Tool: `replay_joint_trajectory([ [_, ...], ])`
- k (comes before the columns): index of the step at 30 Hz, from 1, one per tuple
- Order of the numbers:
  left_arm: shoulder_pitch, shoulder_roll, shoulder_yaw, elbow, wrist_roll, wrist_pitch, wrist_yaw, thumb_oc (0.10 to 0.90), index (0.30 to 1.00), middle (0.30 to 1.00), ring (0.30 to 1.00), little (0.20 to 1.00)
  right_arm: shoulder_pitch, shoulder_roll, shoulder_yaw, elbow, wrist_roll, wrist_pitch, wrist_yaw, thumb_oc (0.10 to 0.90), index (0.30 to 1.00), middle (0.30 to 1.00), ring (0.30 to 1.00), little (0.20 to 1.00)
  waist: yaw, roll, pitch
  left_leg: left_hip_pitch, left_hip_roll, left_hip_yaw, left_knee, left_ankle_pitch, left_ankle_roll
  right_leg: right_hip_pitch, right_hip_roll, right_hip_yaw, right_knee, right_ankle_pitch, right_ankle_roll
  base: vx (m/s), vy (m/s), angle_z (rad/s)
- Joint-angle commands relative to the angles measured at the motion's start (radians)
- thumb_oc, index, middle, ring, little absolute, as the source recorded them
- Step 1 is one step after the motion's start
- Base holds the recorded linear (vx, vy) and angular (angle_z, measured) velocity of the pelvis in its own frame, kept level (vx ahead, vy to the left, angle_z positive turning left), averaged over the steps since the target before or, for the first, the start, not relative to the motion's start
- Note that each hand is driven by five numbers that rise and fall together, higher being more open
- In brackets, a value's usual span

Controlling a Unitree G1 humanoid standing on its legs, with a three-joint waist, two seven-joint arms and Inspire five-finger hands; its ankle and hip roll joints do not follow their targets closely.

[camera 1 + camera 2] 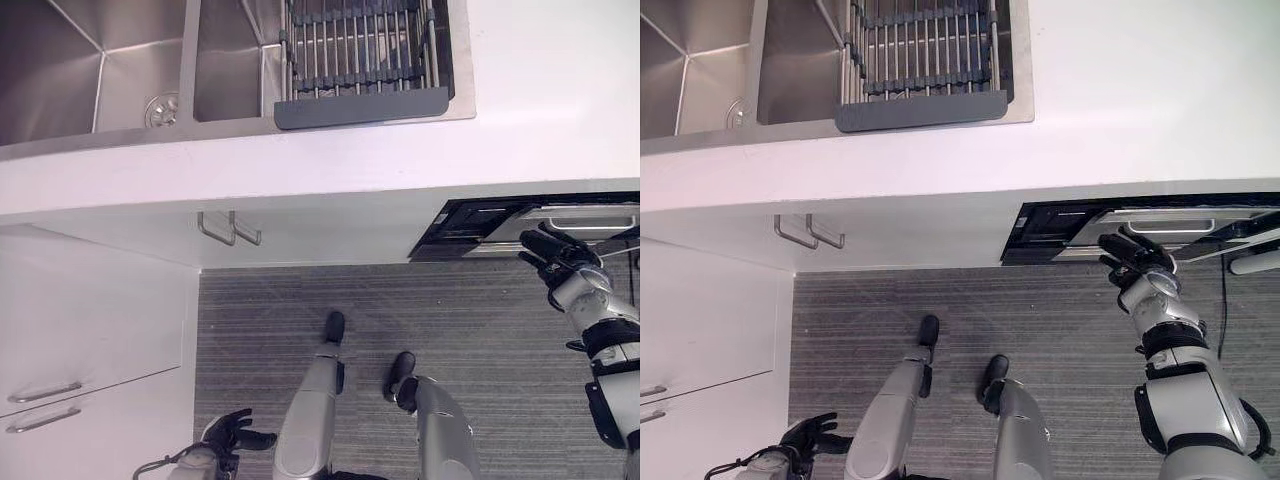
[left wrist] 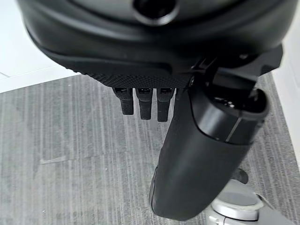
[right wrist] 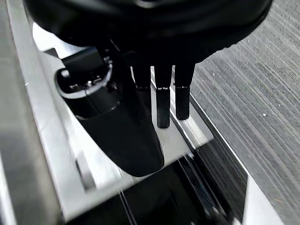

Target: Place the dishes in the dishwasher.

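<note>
The dishwasher (image 1: 470, 228) sits under the white counter at the right, its steel door (image 1: 1170, 225) with a bar handle standing ajar. A dark gap (image 3: 178, 197) shows beside the door. My right hand (image 1: 1135, 255) is at the door's front edge, fingers (image 3: 163, 101) straight and lying over the steel panel, open. My left hand (image 1: 232, 432) hangs low at the bottom left over the floor, its fingers (image 2: 143, 105) relaxed and holding nothing. I see no dishes in either hand.
A steel double sink (image 1: 100, 60) is set in the counter, with a dark dish rack (image 1: 360, 50) across its right basin. Two cabinet handles (image 1: 228, 230) hang below the counter edge. White drawers (image 1: 45, 392) stand at the left. Grey striped floor (image 1: 480, 320) lies in front.
</note>
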Motion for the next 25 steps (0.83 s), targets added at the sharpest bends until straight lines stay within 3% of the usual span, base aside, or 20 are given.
replay_joint_trajectory([
  [1, 0.026, 0.090, -0.005, -0.037, -0.066, 0.021, -0.013, 0.800, 0.900, 0.900, 0.900, 0.900, -0.184, 0.020, -0.073, -0.240, -0.086, -0.119, 0.179, 0.800, 0.900, 0.900, 0.900, 0.900, 0.045, -0.063, -0.022, 0.101, -0.075, 0.074, 0.061, -0.207, 0.108, 0.063, -0.027, 0.162, -0.103, 0.047, 0.095, -0.12, 0.019, 0.05],
  [2, 0.026, 0.063, 0.007, -0.051, -0.081, 0.017, -0.036, 0.800, 0.900, 0.900, 0.900, 0.900, -0.058, 0.065, -0.096, -0.255, -0.101, -0.119, 0.200, 0.800, 0.900, 0.900, 0.900, 0.900, 0.026, -0.051, -0.022, 0.122, -0.068, 0.079, 0.061, -0.213, 0.105, 0.091, -0.028, 0.160, -0.127, 0.056, 0.098, -0.08, 0.019, 0.08],
  [5, 0.024, 0.026, 0.024, -0.067, -0.117, 0.044, -0.075, 0.800, 0.900, 0.900, 0.900, 0.900, 0.102, 0.142, -0.110, -0.300, -0.156, -0.149, 0.199, 0.800, 0.900, 0.900, 0.900, 0.900, -0.003, -0.037, -0.028, 0.145, -0.065, 0.088, 0.061, -0.220, 0.100, 0.114, -0.038, 0.159, -0.144, 0.062, 0.105, -0.08, 0.015, 0.17],
  [12, 0.055, -0.028, 0.049, -0.036, -0.107, 0.063, -0.092, 0.800, 0.900, 0.900, 0.900, 0.900, 0.375, 0.259, -0.088, -0.356, -0.235, -0.208, 0.200, 0.800, 0.900, 0.900, 0.900, 0.900, -0.073, -0.029, -0.089, 0.166, -0.049, 0.117, 0.061, -0.241, 0.077, 0.124, -0.054, 0.171, -0.144, 0.040, 0.113, -0.07, 0.015, 0.04],
  [25, 0.075, -0.067, 0.093, -0.035, -0.072, 0.057, -0.073, 0.800, 0.900, 0.900, 0.900, 0.900, 0.645, 0.340, -0.092, -0.212, -0.391, -0.209, 0.204, 0.800, 0.900, 0.900, 0.900, 0.900, -0.163, -0.024, -0.212, 0.213, -0.016, 0.162, 0.061, -0.266, 0.037, 0.150, -0.067, 0.184, -0.144, 0.020, 0.127, -0.04, 0.006, -0.13],
])
